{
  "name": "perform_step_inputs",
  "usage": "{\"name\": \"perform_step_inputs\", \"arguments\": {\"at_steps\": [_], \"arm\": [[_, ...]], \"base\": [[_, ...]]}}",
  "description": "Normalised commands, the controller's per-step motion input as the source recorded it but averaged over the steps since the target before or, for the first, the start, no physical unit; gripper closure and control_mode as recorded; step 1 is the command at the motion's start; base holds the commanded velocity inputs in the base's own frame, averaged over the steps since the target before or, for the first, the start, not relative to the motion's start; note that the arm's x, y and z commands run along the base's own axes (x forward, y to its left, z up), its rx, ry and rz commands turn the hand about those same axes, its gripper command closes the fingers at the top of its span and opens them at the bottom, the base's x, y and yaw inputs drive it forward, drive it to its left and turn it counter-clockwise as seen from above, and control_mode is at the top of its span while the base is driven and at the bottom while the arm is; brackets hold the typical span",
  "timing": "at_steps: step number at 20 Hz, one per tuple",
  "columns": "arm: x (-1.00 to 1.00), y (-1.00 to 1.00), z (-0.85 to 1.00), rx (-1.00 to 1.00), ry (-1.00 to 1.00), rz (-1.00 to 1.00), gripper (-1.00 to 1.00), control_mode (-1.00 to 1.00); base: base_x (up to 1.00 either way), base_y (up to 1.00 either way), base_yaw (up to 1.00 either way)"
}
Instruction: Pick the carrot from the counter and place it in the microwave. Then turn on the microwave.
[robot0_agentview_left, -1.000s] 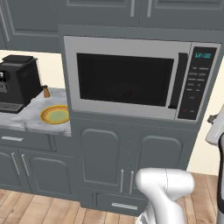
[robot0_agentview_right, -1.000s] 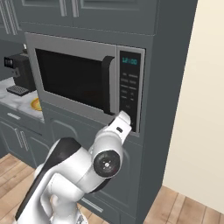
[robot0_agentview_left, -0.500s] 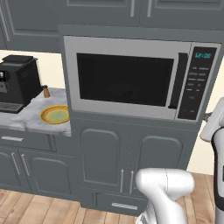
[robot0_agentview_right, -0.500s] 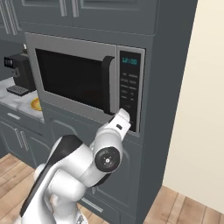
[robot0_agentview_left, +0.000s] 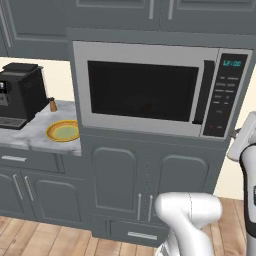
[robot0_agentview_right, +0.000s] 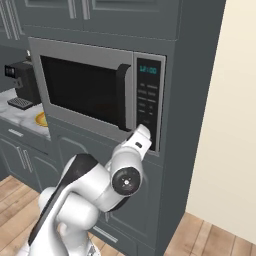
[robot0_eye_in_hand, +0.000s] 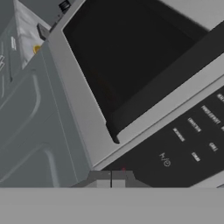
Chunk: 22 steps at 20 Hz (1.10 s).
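With the microwave (robot0_agentview_left: 162, 92) door shut and a faint reddish carrot (robot0_agentview_left: 145, 106) seemingly inside, the turning-on step is in hand: the pincer (robot0_eye_in_hand: 111, 178), fingers together, must press the keypad's (robot0_eye_in_hand: 183, 146) start button.

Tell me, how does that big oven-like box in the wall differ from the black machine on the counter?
The microwave is wide, steel-framed and built into the grey cabinets; the coffee machine is smaller, all black, and stands freely on the counter. The microwave has a bar handle and a lit cyan display; the coffee machine shows neither. Both have dark fronts.
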Motion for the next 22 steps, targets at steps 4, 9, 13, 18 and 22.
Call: {"name": "perform_step_inputs", "arguments": {"at_steps": [4,9,13,18,22], "arm": [[0.03,-0.10,-0.07,0.00,0.00,0.00,1.00,-1.00],[0.09,-0.06,-0.04,0.00,0.00,0.00,1.00,-1.00],[0.16,-0.09,-0.04,0.00,0.00,0.00,1.00,-1.00],[0.13,-0.12,-0.05,0.00,0.00,0.00,1.00,-1.00],[0.17,-0.06,-0.08,0.00,0.00,0.00,1.00,-1.00]], "base": [[0.00,0.00,0.00],[0.00,0.00,0.00],[0.00,0.00,0.00],[0.00,0.00,0.00],[0.00,0.00,0.00]]}}
